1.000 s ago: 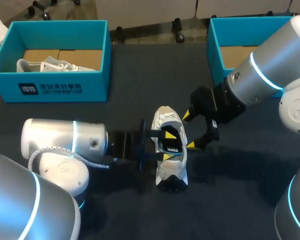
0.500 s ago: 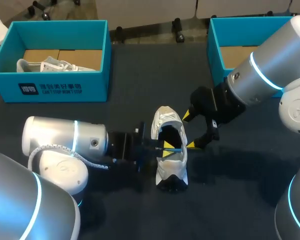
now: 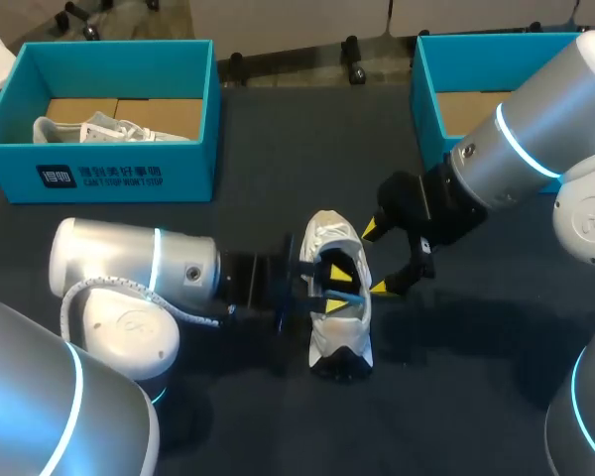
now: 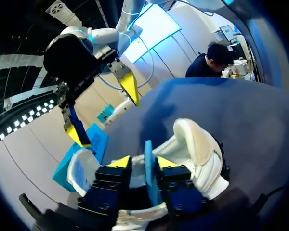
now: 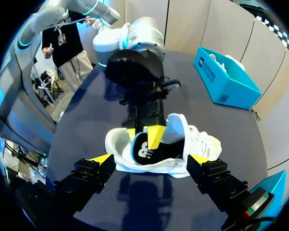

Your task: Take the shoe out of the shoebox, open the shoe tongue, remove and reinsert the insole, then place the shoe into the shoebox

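A white shoe lies on the dark table between both arms. My left gripper reaches into its opening from the side. The blue-edged insole stands on edge between the yellow tips, with a gap to one finger, so the gripper is open. My right gripper hangs wide open just beyond the shoe's other side, one tip near each end of the opening, touching nothing.
A blue shoebox at the back left holds another white shoe. A second blue shoebox stands at the back right, behind my right arm. Bare table lies in front of the shoe.
My left gripper's fingers closed onto the insole half a second ago and now stand apart again. The left arm has edged slightly toward the shoe. The right arm has kept still.
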`<action>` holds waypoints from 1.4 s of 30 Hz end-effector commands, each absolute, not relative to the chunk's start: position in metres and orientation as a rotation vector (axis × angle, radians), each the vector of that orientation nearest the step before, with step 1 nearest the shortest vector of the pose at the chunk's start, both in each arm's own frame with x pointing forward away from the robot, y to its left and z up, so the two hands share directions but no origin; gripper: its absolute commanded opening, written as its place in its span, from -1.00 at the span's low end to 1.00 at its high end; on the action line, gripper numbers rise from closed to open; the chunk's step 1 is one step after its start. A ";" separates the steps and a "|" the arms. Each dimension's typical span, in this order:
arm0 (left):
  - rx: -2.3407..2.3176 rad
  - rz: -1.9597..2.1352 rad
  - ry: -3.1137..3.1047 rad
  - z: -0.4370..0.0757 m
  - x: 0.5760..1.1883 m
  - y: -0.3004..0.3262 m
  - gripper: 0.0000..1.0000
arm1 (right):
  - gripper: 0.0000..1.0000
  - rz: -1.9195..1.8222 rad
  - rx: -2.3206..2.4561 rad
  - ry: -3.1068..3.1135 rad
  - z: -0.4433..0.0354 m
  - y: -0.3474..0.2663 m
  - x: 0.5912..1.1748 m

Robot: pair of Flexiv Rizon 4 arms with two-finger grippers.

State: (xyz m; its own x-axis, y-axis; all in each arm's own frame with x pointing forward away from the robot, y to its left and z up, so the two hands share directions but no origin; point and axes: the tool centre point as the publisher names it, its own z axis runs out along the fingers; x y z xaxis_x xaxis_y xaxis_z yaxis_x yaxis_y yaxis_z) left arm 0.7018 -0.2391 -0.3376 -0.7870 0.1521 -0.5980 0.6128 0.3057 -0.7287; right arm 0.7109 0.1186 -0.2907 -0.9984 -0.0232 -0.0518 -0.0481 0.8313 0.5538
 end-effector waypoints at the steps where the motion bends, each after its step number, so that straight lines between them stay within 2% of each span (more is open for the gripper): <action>1: 0.692 -1.485 2.145 -0.322 0.697 -0.233 0.56 | 1.00 0.897 -0.057 2.964 -0.292 0.120 0.711; 4: 0.703 -1.484 2.134 -0.315 0.697 -0.232 0.66 | 1.00 0.897 -0.057 2.964 -0.292 0.120 0.711; 11: 0.720 -1.475 2.133 -0.309 0.696 -0.230 0.69 | 1.00 0.897 -0.057 2.964 -0.292 0.120 0.711; 17: 0.733 -1.473 2.142 -0.305 0.693 -0.227 0.51 | 1.00 0.897 -0.057 2.964 -0.292 0.120 0.711; 26: 0.777 -1.440 2.175 -0.299 0.691 -0.219 0.43 | 1.00 0.897 -0.057 2.964 -0.292 0.120 0.711; 28: 0.790 -1.430 2.194 -0.299 0.689 -0.216 0.36 | 1.00 0.897 -0.057 2.964 -0.292 0.120 0.711; 32: 0.817 -1.420 2.216 -0.298 0.684 -0.212 0.53 | 1.00 0.897 -0.057 2.964 -0.292 0.120 0.711; 38: 0.820 -1.415 2.238 -0.297 0.680 -0.208 0.51 | 1.00 0.897 -0.057 2.964 -0.292 0.120 0.711; 41: 0.823 -1.423 2.261 -0.295 0.679 -0.206 0.03 | 1.00 0.897 -0.057 2.964 -0.292 0.120 0.711; 42: 0.827 -1.432 2.271 -0.295 0.678 -0.205 -0.04 | 1.00 0.897 -0.057 2.964 -0.292 0.120 0.711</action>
State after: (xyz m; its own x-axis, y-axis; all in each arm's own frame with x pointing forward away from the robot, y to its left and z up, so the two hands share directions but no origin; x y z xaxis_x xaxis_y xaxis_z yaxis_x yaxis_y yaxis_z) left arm 0.6778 -0.2095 -0.2997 -0.7740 0.2791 -0.5684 0.6331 0.3230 -0.7035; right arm 0.7109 0.1186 -0.2907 -0.9984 -0.0232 -0.0519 -0.0481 0.8313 0.5538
